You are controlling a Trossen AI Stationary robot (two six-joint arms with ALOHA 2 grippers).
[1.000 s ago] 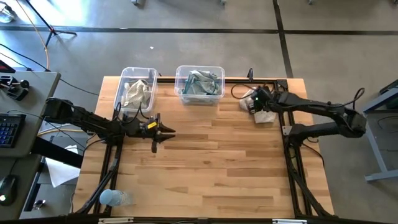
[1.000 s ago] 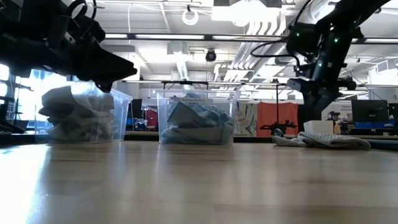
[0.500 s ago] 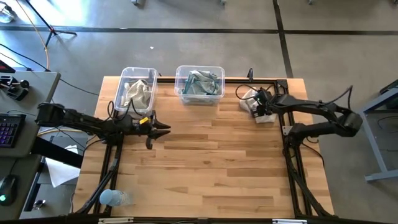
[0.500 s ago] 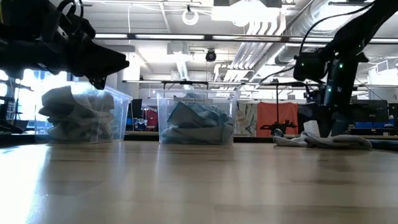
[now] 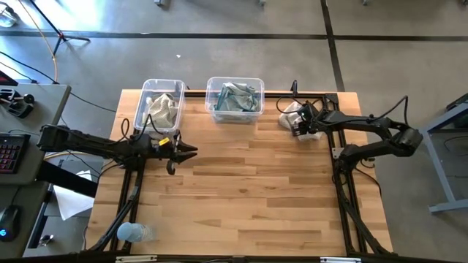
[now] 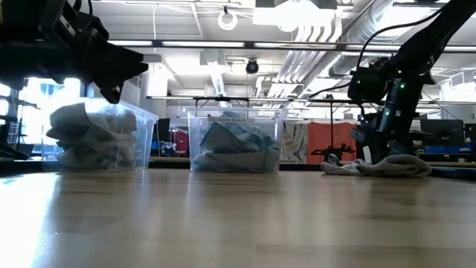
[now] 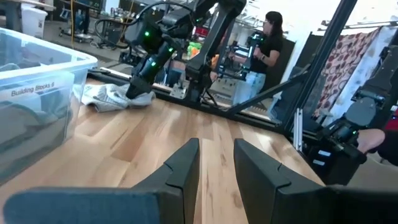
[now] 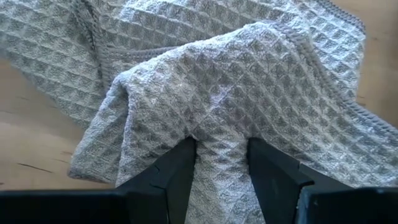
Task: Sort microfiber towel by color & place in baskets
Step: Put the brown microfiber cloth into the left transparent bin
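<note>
A beige-grey microfiber towel (image 5: 290, 113) lies crumpled on the table near the far right corner, also seen in the low view (image 6: 405, 165) and the left wrist view (image 7: 109, 96). My right gripper (image 5: 298, 126) is down on it, part open around a raised fold. Two clear baskets stand at the far edge. The left one (image 5: 161, 86) holds beige-grey towels and the right one (image 5: 234, 82) holds teal-blue towels. My left gripper (image 5: 187, 151) hovers above the table near the left basket, slightly open and holding nothing. My right gripper (image 8: 222, 144) has a raised fold (image 8: 221, 118) of the beige-grey towel between its two open fingers (image 8: 177, 168), coming from above and pointing down. More than one layer is gathered in the gap. The towel still rests on the table (image 6: 405, 165), slack around the fingers.
A clear plastic bottle (image 5: 133, 232) lies at the near left corner. Black frame rails (image 5: 344, 197) run along both table sides. A person (image 7: 272, 37) stands beyond the table. Bare wood (image 5: 248, 190) spans the middle and near part of the table.
My right gripper has come down onto the beige-grey towel and set its open fingers around a fold of it; the towel has bunched up toward the fingers. My left gripper has drawn back a little toward the table's left edge.
</note>
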